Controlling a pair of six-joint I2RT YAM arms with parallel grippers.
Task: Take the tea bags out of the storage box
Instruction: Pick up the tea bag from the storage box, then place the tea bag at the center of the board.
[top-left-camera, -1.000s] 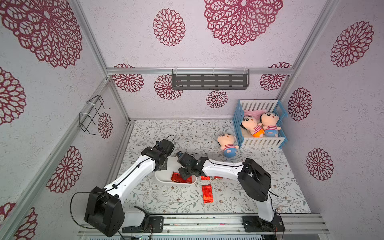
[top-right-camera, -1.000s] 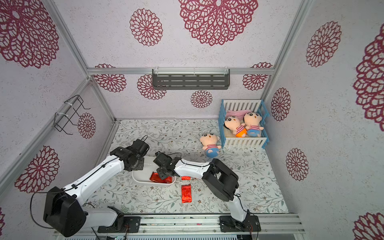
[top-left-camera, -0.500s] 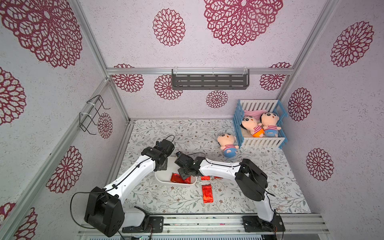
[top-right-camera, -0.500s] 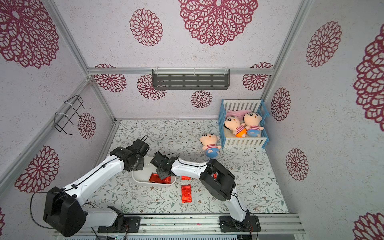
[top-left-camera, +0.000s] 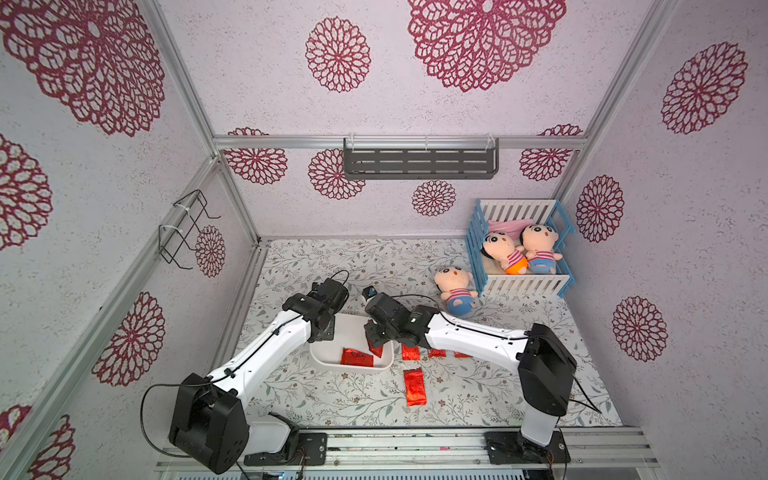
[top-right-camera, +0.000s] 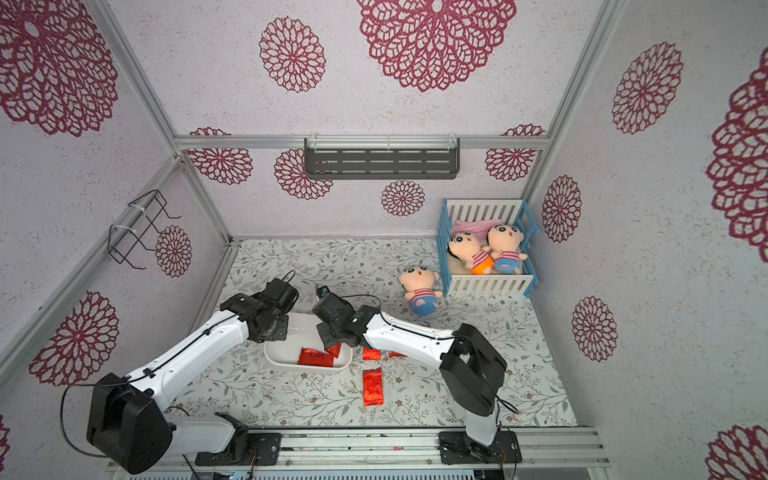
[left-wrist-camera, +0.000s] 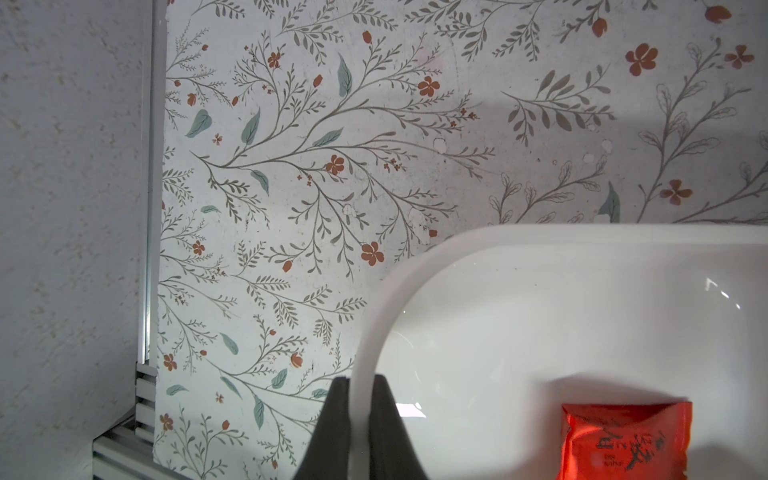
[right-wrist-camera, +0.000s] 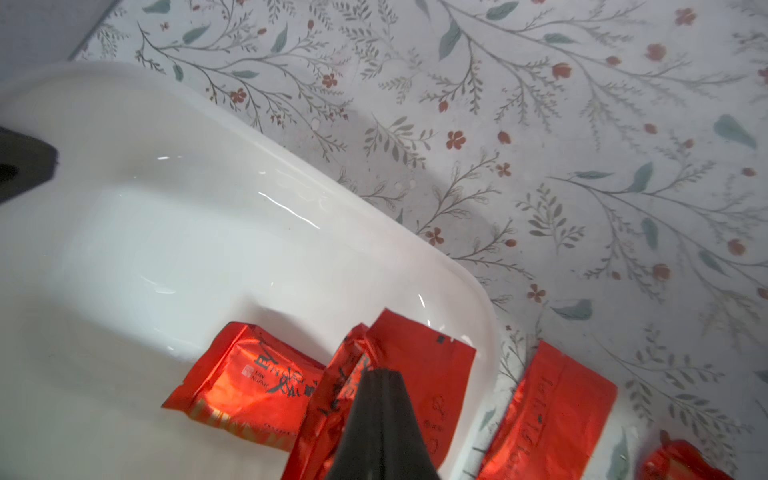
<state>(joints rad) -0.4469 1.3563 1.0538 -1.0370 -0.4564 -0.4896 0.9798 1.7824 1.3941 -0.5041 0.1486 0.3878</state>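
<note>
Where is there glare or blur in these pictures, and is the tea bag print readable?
Right wrist view: white glare streaks on the storage box wall, foil shine on the tea bags, the right tool a dark blur near the lens. Left wrist view: highlights on the box, one bag's print clear. Both top views: even light, print too small.

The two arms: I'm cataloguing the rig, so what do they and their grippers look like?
The left arm and right arm match: white tubular links, chunky black joint housings, black bases on an aluminium rail. Thin black cables run along them. The left gripper and right gripper have matte black, tapering fingers. No markings legible.
</note>
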